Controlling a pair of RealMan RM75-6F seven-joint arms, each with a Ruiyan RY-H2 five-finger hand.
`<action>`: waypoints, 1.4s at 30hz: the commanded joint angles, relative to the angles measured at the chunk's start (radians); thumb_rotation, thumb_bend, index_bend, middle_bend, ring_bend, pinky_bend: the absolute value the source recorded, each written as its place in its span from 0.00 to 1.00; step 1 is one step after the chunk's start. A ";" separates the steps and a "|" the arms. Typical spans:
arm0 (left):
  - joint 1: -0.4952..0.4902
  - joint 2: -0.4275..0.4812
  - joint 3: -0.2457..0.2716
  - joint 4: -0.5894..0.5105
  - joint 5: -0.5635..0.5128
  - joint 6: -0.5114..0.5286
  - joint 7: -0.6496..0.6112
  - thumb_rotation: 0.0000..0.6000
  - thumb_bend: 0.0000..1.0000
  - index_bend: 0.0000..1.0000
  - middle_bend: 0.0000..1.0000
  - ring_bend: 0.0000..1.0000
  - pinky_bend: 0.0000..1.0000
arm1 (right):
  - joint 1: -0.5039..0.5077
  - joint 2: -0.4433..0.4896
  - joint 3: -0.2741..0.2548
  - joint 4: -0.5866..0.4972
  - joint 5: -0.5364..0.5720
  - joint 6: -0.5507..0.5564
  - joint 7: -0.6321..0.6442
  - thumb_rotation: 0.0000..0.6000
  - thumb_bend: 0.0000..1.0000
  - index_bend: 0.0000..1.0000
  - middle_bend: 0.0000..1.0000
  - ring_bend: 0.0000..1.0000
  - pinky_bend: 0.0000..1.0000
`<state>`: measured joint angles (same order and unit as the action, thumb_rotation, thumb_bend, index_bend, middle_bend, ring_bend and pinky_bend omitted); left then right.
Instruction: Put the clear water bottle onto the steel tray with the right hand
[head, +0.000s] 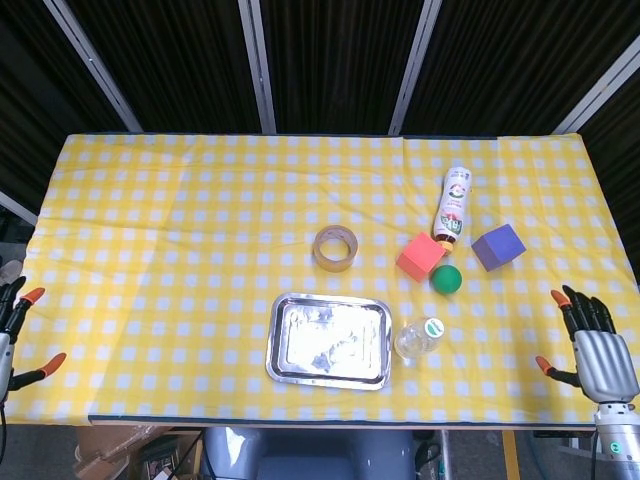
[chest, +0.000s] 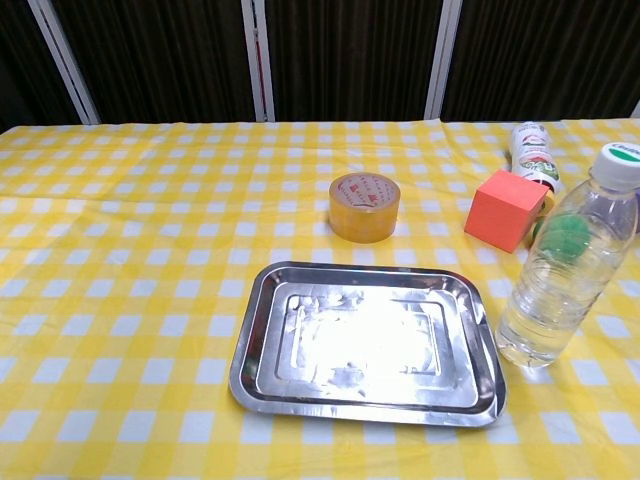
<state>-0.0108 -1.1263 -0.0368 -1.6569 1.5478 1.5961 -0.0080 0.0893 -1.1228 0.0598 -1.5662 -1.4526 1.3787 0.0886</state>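
Note:
The clear water bottle (head: 418, 337) (chest: 564, 272) with a green-and-white cap stands upright on the checked cloth, just right of the steel tray (head: 329, 340) (chest: 365, 342), which holds nothing. My right hand (head: 592, 344) hovers at the table's right front corner, well right of the bottle, fingers apart and holding nothing. At the far left edge my left hand (head: 14, 330) shows only partly, its fingers spread and nothing in them. Neither hand appears in the chest view.
A roll of brown tape (head: 336, 248) (chest: 364, 206) lies behind the tray. Behind the bottle sit an orange-red cube (head: 421, 257) (chest: 505, 209), a green ball (head: 446, 279) (chest: 566, 238), a purple cube (head: 498, 247) and a lying white bottle (head: 454, 203) (chest: 531, 151).

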 joint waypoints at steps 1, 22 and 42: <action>0.003 -0.003 0.005 -0.005 0.000 0.000 0.013 1.00 0.18 0.13 0.00 0.00 0.00 | 0.024 0.034 -0.022 -0.018 0.000 -0.078 0.109 1.00 0.26 0.07 0.01 0.00 0.00; 0.011 0.017 -0.003 -0.003 0.005 0.023 -0.040 1.00 0.18 0.14 0.00 0.00 0.00 | 0.154 -0.018 -0.146 0.052 -0.183 -0.315 0.804 1.00 0.21 0.03 0.01 0.00 0.00; 0.004 0.010 -0.006 -0.001 -0.004 0.008 -0.024 1.00 0.18 0.14 0.00 0.00 0.00 | 0.244 -0.151 -0.143 0.068 -0.201 -0.304 1.077 1.00 0.21 0.03 0.01 0.00 0.00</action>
<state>-0.0063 -1.1167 -0.0425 -1.6577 1.5440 1.6037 -0.0318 0.3282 -1.2647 -0.0868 -1.4999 -1.6594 1.0751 1.1634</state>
